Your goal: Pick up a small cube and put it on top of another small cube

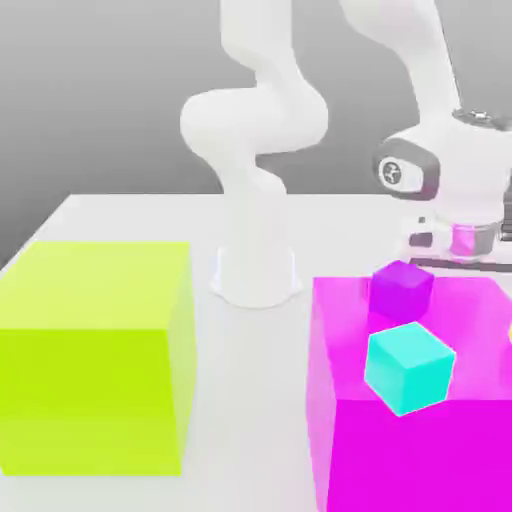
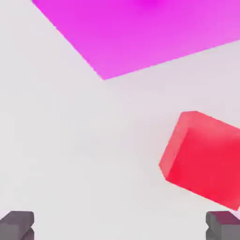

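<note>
The small red cube (image 2: 201, 159) lies on the white table, close under my hand and off towards one fingertip rather than centred between them. My gripper (image 2: 119, 227) is open, its dark fingertips (image 2: 16, 225) spread wide with only bare table between them. In the exterior view the gripper (image 1: 465, 245) hangs low behind the big magenta block, at that view's right. The small cyan cube (image 1: 408, 368) sits tilted on the magenta block near its front edge.
The big magenta block (image 1: 400, 440) stands just beside my hand, and its corner (image 2: 140, 33) shows near the red cube. A small purple cube (image 1: 402, 288) rests on it. A big lime block (image 1: 95, 355) fills the exterior view's left. The arm's base (image 1: 255, 270) stands between them.
</note>
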Robot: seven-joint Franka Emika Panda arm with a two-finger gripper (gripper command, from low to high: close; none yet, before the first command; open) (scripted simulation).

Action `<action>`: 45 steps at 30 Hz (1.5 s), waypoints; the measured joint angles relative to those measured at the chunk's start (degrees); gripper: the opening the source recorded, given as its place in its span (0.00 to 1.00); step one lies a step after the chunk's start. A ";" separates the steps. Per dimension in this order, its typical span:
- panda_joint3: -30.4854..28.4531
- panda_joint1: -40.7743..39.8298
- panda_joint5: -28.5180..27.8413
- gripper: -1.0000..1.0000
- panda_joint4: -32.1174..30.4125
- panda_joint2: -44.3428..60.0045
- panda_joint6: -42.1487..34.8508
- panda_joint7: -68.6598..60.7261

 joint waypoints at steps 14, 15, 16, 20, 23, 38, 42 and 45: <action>-3.99 -2.87 -17.03 0.50 -0.16 5.69 4.82 21.76; -4.91 -2.40 -19.05 0.50 0.06 6.47 5.26 23.22; -6.23 -1.53 -21.00 0.50 0.27 7.24 5.77 24.66; -12.65 3.03 -28.35 0.50 0.98 10.32 7.88 30.04; -18.20 7.32 -33.13 0.50 1.38 12.62 9.64 33.48; -25.81 13.37 -38.39 0.00 1.67 15.65 12.26 37.16; -18.90 8.18 -32.39 0.00 1.32 12.58 9.85 32.93; -14.12 4.86 -26.94 0.00 0.90 10.22 8.14 29.02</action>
